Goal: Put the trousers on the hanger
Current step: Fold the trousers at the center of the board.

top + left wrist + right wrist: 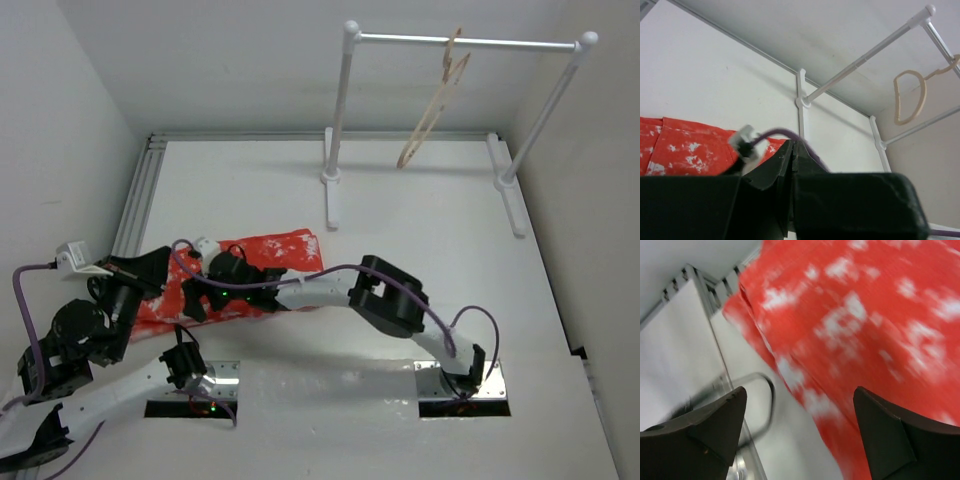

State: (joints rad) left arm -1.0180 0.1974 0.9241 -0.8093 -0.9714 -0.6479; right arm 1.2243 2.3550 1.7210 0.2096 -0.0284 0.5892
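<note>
Trousers (pixel 288 250) lie near left edge of table (pixel 430 240).

The white-and-black right arm (pixel 320 290) stretches low, far to its left, its black two-finger right gripper (pixel 800 400) spread wide. The matching left arm (pixel 120 388) folds back sharply, its black left gripper (pixel 791 160) pressed closed.

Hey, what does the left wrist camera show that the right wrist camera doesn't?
Only the left wrist view shows the white rail with the hanger hooked on it, a purple cable, and the left gripper shut. Only the right wrist view shows the right gripper open, with nothing between its fingers. Both show the trousers lying on the white table; the right wrist view sees them close up and blurred.
</note>
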